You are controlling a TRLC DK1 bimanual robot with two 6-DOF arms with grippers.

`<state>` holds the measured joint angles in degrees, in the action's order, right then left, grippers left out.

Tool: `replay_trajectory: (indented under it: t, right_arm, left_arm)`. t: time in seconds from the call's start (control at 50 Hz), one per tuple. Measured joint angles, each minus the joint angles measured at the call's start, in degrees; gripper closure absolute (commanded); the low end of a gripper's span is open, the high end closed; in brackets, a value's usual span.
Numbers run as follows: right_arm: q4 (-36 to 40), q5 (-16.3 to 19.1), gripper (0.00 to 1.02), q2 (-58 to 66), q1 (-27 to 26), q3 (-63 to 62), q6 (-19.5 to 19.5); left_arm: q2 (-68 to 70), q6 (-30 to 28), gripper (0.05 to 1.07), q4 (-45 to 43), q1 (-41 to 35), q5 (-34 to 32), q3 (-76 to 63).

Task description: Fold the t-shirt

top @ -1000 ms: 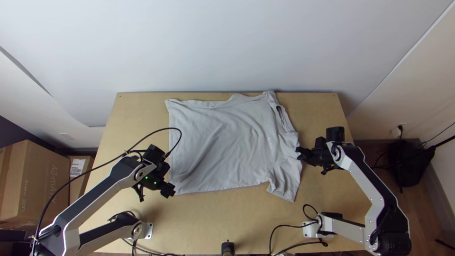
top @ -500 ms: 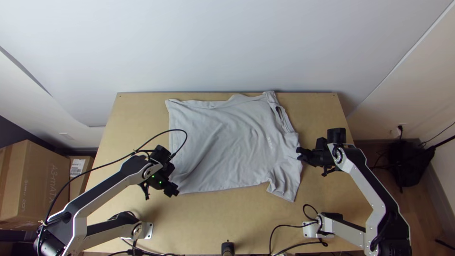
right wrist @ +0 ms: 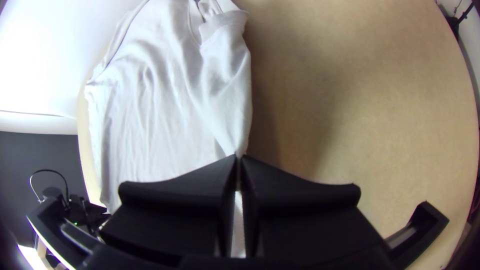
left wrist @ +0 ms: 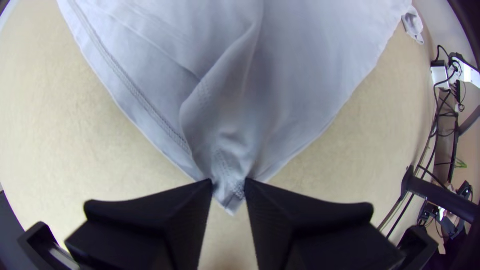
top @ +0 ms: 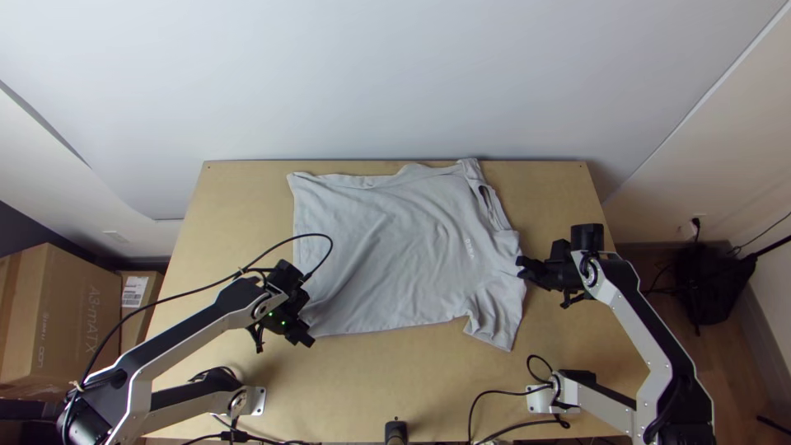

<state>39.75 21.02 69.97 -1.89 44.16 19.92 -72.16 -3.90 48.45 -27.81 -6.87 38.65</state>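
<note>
From where I stand, the left gripper (top: 306,336) has the t-shirt (top: 395,255) by its near left corner. The left wrist view shows the cloth gathered between the two fingers of the left gripper (left wrist: 229,185): they stand slightly apart, clamped on that bunched bit, with a small tip poking past them. Over at the other side, the right gripper (top: 521,268) has the shirt's right edge. In the right wrist view, the tips of the right gripper (right wrist: 239,159) are nearly together, pinching a narrow strand of cloth.

So that's two grippers, four fingers, and one shirt between them. The left wrist view picks out the stitched hem and a raised fold running up from the corner; the right wrist view gives a banded opening and soft creases; the top view takes in the whole outline.

The shirt lies spread and lightly rumpled over the middle of the light wooden table (top: 560,194), a crumpled sleeve (top: 497,321) at its near right. Beyond the table's left side are two cardboard boxes, a larger box (top: 74,330) and a smaller box (top: 136,306) beside it.
</note>
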Motion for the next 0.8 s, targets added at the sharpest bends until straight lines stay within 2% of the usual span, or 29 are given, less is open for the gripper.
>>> replay_trajectory:
  t: [0.18, 0.38, 0.54, 0.8]
  right_arm:
    - [0.6, 0.0, 1.0, -1.9, -0.1, 0.0, 0.0]
    - [1.4, -0.6, 1.0, -4.7, -0.7, 0.0, 0.0]
    - [1.0, -1.5, 1.0, -10.7, -1.2, 0.0, -0.2]
    - [-2.1, -1.6, 1.0, -15.4, -1.0, 4.5, -1.4]
  left_arm:
    - [5.0, -0.2, 1.05, -2.6, 4.1, -1.3, -2.0]
    - [7.2, 0.0, 1.05, -6.9, 18.0, -3.2, 0.7]
    - [7.6, 2.9, 1.05, -10.4, 26.3, -3.3, 5.0]
    - [13.5, 8.2, 1.05, -14.2, 29.6, -3.4, 13.1]
